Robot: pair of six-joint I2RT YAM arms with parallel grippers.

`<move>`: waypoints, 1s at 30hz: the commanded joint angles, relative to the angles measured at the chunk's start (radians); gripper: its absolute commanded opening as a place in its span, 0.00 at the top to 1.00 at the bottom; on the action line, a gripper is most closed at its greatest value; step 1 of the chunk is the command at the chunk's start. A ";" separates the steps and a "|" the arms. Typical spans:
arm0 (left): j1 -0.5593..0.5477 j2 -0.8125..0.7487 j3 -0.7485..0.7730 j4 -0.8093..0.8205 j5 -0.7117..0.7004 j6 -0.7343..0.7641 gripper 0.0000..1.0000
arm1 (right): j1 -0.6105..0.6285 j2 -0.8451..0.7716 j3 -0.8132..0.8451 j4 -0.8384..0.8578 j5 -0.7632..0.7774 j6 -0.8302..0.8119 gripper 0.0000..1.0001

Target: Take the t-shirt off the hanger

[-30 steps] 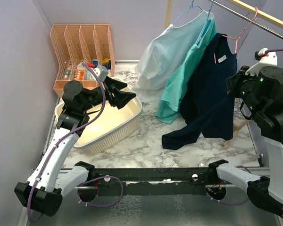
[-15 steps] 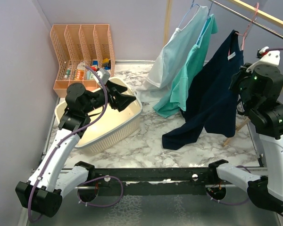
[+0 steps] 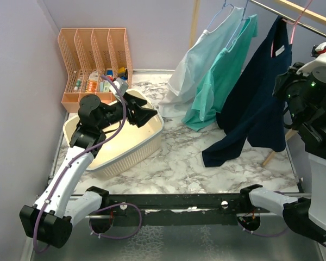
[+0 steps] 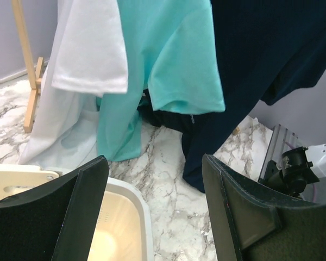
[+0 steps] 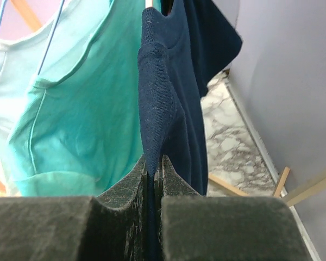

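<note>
A navy t-shirt point(image 3: 255, 109) hangs on a pink hanger point(image 3: 293, 30) from the rail at the upper right; its hem trails on the marble. It also shows in the right wrist view point(image 5: 168, 98) and the left wrist view point(image 4: 261, 54). My right gripper point(image 5: 154, 163) is shut on a fold of the navy t-shirt; in the top view the shirt hides its fingers. My left gripper point(image 3: 144, 111) is open and empty above the cream basin point(image 3: 146, 147), apart from the clothes; its jaws stand wide in the left wrist view point(image 4: 152, 212).
A teal t-shirt point(image 3: 223, 81) and a pale blue t-shirt point(image 3: 193, 68) hang on two blue hangers, one each, left of the navy one. A peach file organiser point(image 3: 92, 60) stands at the back left. A wooden rack leg point(image 3: 274, 155) and the right wall are close by.
My right gripper has moved up and to the right with the navy t-shirt, lifting its hem and dragging the hanging clothes rightward. The left arm has barely moved.
</note>
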 commanded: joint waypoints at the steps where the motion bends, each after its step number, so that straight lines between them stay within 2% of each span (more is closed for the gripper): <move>1: 0.000 -0.001 0.044 0.041 0.002 0.005 0.28 | 0.000 -0.052 -0.027 -0.096 -0.194 0.042 0.99; 5: -0.003 0.016 0.043 0.080 0.026 -0.023 0.28 | 0.000 -0.101 -0.065 -0.155 -0.284 0.042 0.99; 8: -0.004 0.029 0.054 0.101 0.048 -0.046 0.28 | 0.000 -0.121 -0.068 -0.194 -0.431 0.037 0.99; 13: -0.006 0.044 0.107 0.143 0.111 -0.068 0.25 | 0.000 -0.177 -0.151 -0.161 -0.823 0.012 0.99; 15: -0.007 0.051 0.142 0.154 0.141 -0.078 0.24 | 0.000 -0.206 -0.215 -0.109 -0.997 0.001 0.99; 19: -0.008 0.078 0.248 0.191 0.228 -0.115 0.23 | 0.000 -0.257 -0.331 0.030 -1.237 -0.014 0.99; 25: -0.012 0.162 0.433 0.231 0.417 -0.182 0.21 | 0.000 -0.286 -0.371 0.182 -1.405 -0.043 0.99; 30: -0.018 0.258 0.617 0.165 0.505 -0.185 0.21 | 0.000 -0.294 -0.333 0.270 -1.489 -0.056 0.99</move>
